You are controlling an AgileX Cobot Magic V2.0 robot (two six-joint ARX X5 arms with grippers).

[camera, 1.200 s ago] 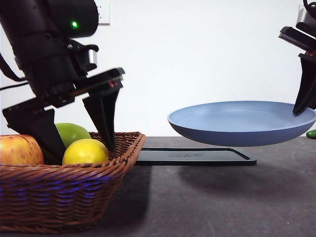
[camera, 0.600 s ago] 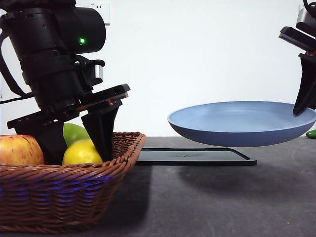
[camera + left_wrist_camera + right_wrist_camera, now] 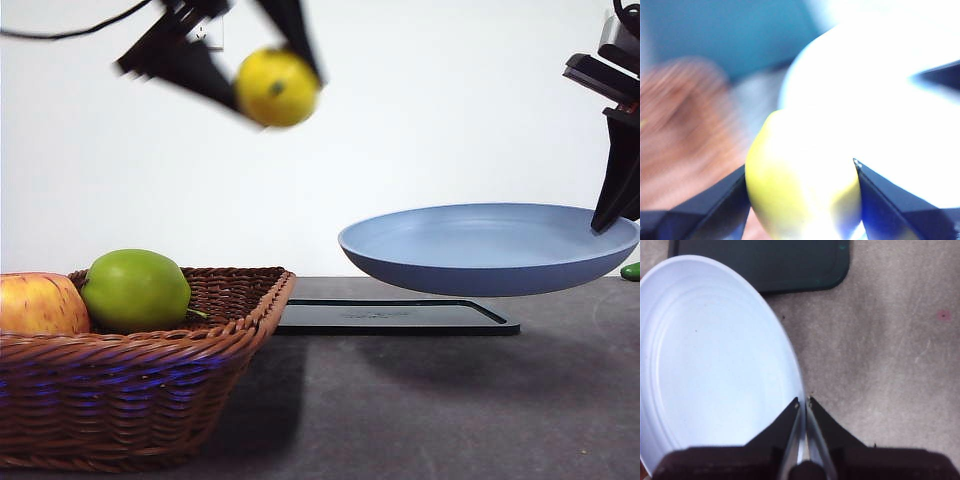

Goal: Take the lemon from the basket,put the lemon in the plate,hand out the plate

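Note:
My left gripper (image 3: 262,78) is shut on the yellow lemon (image 3: 277,88) and holds it high in the air, up and to the right of the wicker basket (image 3: 150,385). The left wrist view shows the lemon (image 3: 800,185) between the two jaws, with the basket (image 3: 685,120) blurred beyond. My right gripper (image 3: 612,215) is shut on the right rim of the light blue plate (image 3: 480,250) and holds it level above the table. The right wrist view shows the jaws pinching the plate's rim (image 3: 801,410).
A green apple (image 3: 135,290) and a red-yellow apple (image 3: 35,305) lie in the basket. A flat black tray (image 3: 395,316) lies on the table under the plate's left part. A small green thing (image 3: 631,271) sits at the far right edge.
My left gripper closed on the lemon in the basket and lifted it up and to the right, out of the basket. The right gripper and plate have not moved.

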